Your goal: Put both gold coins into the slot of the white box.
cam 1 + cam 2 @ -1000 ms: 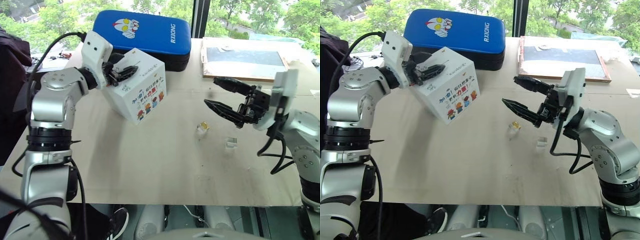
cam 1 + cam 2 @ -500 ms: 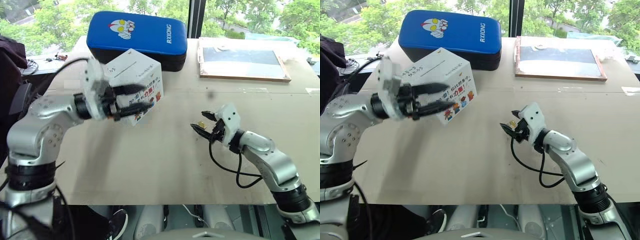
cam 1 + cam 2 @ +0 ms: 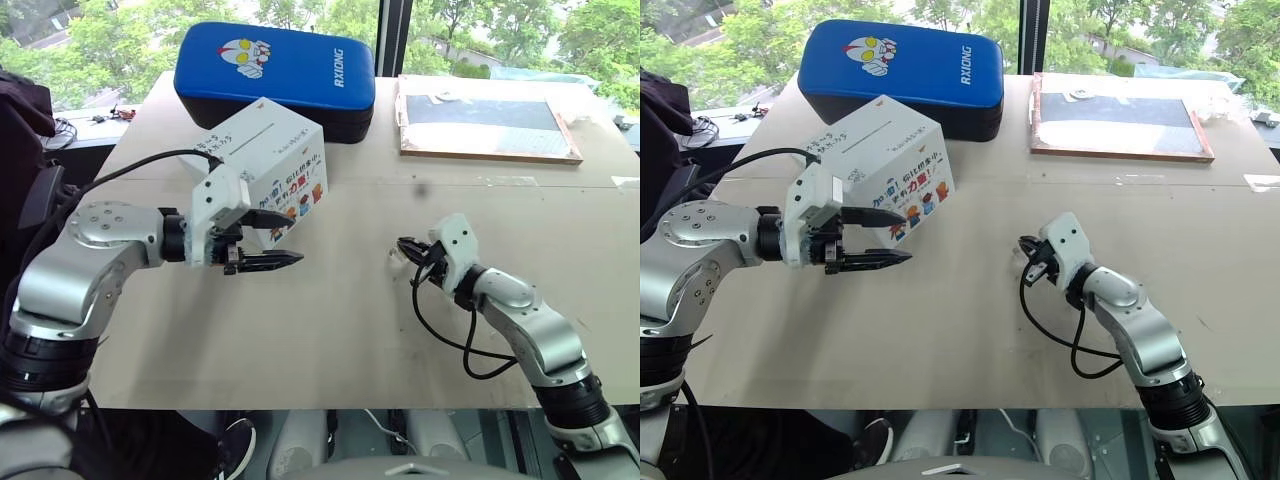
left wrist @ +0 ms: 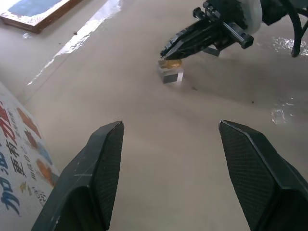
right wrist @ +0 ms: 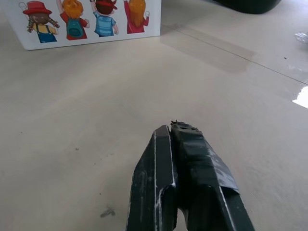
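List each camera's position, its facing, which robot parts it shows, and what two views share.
Head pair: looks down over the table, white box, blue case; both arms.
Left wrist: looks past the open left gripper to the right gripper at a gold coin on a clear block.
Right wrist: looks along the shut fingers toward the box.
Shared: box.

So the left gripper (image 3: 278, 243) lets go of the white box (image 3: 268, 168) and pulls back off it, fingers spread, hanging just in front of its picture side. The box still sits flat on the table (image 3: 330, 330). The right gripper (image 4: 166, 51) drops down to the table and snaps shut right at the gold coin (image 4: 170, 63) on its clear block (image 4: 170, 74).
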Robot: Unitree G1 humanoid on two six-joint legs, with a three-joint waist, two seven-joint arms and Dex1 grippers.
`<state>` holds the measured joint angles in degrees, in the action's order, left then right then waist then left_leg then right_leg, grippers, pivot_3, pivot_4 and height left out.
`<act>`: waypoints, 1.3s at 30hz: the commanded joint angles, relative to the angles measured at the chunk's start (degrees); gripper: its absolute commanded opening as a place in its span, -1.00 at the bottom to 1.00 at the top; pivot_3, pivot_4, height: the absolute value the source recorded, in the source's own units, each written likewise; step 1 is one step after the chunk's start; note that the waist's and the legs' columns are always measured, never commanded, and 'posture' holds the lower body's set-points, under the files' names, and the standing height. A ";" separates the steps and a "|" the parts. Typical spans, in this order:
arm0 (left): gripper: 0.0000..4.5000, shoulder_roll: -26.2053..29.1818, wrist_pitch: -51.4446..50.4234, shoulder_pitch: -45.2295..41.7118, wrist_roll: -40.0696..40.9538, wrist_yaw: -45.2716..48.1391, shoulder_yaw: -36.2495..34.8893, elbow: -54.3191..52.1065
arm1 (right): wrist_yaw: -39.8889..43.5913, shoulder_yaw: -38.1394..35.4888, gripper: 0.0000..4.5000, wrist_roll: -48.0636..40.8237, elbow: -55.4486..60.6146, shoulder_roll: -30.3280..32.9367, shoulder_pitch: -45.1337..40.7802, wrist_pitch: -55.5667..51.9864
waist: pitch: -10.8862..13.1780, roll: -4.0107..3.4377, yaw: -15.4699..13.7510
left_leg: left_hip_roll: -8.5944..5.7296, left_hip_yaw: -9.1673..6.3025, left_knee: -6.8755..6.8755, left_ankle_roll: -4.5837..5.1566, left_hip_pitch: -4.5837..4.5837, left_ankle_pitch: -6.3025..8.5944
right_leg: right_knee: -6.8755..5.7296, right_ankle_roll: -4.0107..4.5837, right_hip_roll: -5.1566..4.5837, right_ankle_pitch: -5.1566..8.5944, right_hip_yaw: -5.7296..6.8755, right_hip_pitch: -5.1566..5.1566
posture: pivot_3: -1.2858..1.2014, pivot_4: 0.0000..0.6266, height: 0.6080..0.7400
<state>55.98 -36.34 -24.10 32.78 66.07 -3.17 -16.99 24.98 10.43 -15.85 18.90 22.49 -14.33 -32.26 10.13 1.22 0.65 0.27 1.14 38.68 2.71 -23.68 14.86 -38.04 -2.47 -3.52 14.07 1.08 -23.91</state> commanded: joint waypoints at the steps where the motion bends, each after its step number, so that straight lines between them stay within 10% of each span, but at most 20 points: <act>1: 0.41 0.57 0.38 -0.11 -0.25 0.30 -0.04 -1.77 | 0.63 -0.73 -0.97 -0.07 1.02 -0.02 0.74 -0.71 | 0.00 0.00 0.00 | 0.00 0.00 0.00 0.01 0.00 0.00 | 0.00 0.00 0.00 0.00 0.00 0.00 | 0.03 -0.52 1.00; 25: 0.41 -6.21 -1.69 -0.33 4.48 -2.26 -0.82 -1.84 | -0.49 -8.52 -0.97 -10.22 6.22 -4.94 -0.46 -7.86 | 0.00 -0.01 -0.05 | -0.01 -0.02 0.01 0.02 -0.02 0.01 | -0.03 0.00 -0.02 0.00 0.04 0.00 | 0.03 -0.52 1.00; 30: 0.41 -5.75 -1.38 0.04 4.07 -2.12 -0.98 -1.79 | -0.72 -6.98 -0.01 -6.94 4.47 -2.78 0.74 -5.67 | 0.00 -0.01 0.21 | -0.02 0.00 0.01 0.06 -0.01 0.04 | -0.03 0.00 -0.01 0.00 0.02 0.00 | 0.03 -0.52 1.00; 39: 0.41 -5.19 -0.61 0.65 3.40 -1.71 -0.96 -1.46 | -0.04 -5.76 -0.01 -6.08 2.14 -3.39 0.88 -6.85 | 0.00 0.00 0.06 | -0.01 0.01 0.02 0.06 0.01 0.04 | -0.05 0.00 -0.01 0.00 0.01 0.00 | 0.03 -0.52 1.00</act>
<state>49.97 -38.07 -23.62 36.08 63.98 -2.21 -17.01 24.52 4.64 -21.64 20.73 19.26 -13.29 -39.44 10.13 1.21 0.72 0.26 1.15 38.69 2.79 -23.68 14.90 -38.08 -2.47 -3.53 14.07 1.09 -23.91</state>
